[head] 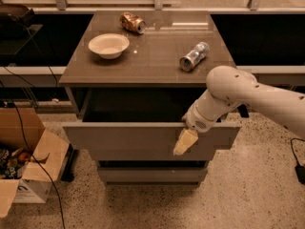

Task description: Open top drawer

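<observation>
While the top drawer [128, 140] stands pulled out beneath the table's [152, 68] front edge, its deep interior open, the gripper [186, 140] hangs over the top rim of the front panel, right of middle — whether clamped there or loose, I cannot tell — and a bowl [108, 45] sits toward the table's left edge, a silver can [194, 56] lying near its right edge

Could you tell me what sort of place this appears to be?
Probably an office or lab test area: a speckled floor, loose cables and an open cardboard box beside a drawer cabinet. The gripper sits at the front of the pulled-out top drawer.
</observation>
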Motion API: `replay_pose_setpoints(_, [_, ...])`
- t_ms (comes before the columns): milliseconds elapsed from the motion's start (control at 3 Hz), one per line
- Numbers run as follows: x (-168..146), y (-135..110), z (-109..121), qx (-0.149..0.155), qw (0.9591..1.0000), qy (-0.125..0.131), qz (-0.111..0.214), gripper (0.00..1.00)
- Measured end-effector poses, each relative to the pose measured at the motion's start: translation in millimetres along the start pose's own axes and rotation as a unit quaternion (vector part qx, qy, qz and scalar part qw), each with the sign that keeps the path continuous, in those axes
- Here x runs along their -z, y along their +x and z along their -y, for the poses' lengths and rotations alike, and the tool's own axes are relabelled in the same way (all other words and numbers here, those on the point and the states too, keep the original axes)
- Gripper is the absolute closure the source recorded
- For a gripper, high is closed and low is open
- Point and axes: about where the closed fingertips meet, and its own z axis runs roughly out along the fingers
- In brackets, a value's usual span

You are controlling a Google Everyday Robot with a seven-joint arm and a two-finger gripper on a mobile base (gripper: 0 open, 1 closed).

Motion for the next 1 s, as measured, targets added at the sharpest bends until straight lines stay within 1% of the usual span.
replay_pose_setpoints(333, [1.1,-0.4,-0.2,0.0,1.0,0.0,0.0,0.0])
replay_pose_setpoints(667, [1.3,11.7,-28.9,-0.02,0.9994,-0.014,-0.024,0.19])
replay_pose_setpoints(1000, [5.4,9.6,-28.5,-0.02,0.9994,-0.014,-0.024,0.42])
